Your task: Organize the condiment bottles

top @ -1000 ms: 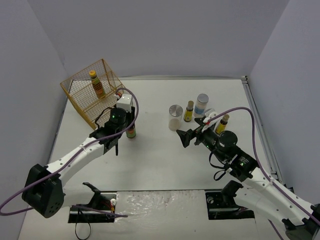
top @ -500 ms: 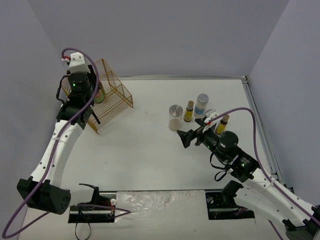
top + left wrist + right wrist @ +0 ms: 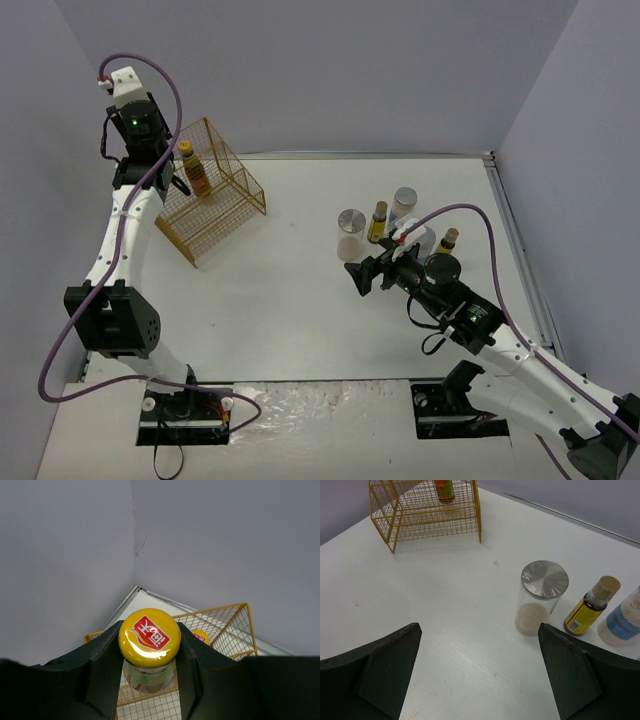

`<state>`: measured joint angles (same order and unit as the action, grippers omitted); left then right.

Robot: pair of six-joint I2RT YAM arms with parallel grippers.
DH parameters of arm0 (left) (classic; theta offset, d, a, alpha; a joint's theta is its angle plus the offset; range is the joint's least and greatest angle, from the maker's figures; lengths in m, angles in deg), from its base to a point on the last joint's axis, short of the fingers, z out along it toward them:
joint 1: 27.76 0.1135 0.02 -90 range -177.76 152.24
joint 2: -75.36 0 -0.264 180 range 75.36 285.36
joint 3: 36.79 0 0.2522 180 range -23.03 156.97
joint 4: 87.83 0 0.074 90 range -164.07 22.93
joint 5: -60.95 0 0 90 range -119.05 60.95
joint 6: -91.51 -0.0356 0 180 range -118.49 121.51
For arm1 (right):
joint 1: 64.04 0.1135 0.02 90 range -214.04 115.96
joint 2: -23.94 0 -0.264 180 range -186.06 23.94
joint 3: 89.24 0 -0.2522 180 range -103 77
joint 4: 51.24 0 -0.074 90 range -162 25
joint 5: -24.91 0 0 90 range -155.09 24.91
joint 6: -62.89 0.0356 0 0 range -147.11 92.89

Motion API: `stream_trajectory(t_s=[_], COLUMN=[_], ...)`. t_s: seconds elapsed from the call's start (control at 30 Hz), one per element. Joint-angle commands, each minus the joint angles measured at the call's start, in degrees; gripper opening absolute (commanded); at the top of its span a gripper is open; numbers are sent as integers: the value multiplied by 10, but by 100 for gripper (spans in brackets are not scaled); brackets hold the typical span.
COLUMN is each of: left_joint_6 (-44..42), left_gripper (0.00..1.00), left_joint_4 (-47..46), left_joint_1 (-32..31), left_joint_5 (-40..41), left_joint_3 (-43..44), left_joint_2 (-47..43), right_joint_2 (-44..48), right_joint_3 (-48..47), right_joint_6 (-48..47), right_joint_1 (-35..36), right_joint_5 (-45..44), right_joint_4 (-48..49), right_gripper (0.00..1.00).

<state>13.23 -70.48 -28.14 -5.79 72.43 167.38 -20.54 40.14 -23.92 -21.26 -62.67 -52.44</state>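
Since a second ago the left arm has swung up and away from the middle of the table, carrying one slim bottle. It now reaches high over the yellow wire basket (image 3: 225,205), which sits toward ten o'clock on the white table (image 3: 290,320). The right arm has only edged to the left.

The left gripper (image 3: 149,647) is clamped on the held bottle (image 3: 149,636), with one dark finger against each side just under its yellow cap. The basket's wire shows below it. From overhead this bottle is hidden behind the wrist.

One basket bottle (image 3: 195,172), orange-capped, stands upright inside the basket.

Toward two o'clock, five containers stand close together: three squat jars and two slim bottles. The silver-lidded jar (image 3: 351,223) is at the group's nine o'clock side. The tan-capped bottle (image 3: 378,221) is just beside it, and next to that is the blue-labelled jar (image 3: 404,207). The yellow-capped bottle (image 3: 447,241) is at the group's four o'clock, partly behind the right arm.

That makes seven containers countable: four slim bottles and three jars. Whether another stands behind the right arm cannot be told.

The right gripper (image 3: 357,277) has its fingers spread wide with nothing between them, near the six o'clock side of the silver-lidded jar.
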Motion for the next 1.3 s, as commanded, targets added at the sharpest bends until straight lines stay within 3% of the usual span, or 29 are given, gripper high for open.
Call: stream_trajectory(t_s=[0.0, 0.3, 0.93, 1.27], left_joint_6=[-17, -5, 11, 34], left_gripper=[0, 0, 0, 14], left_joint_4=[-132, -124, -162, -161], left_joint_1=[25, 25, 25, 26], left_joint_5=[3, -7, 7, 8], left_joint_3=[116, 127, -46, -86], left_joint_2=[5, 44, 48, 73], right_joint_2=[-17, -40, -20, -5], right_joint_3=[-25, -13, 19, 29], right_joint_6=[5, 7, 13, 18], right_joint_1=[-2, -3, -5, -6], right_joint_5=[19, 24, 20, 20], right_joint_4=[47, 71, 76, 72], right_gripper=[100, 100, 100, 100])
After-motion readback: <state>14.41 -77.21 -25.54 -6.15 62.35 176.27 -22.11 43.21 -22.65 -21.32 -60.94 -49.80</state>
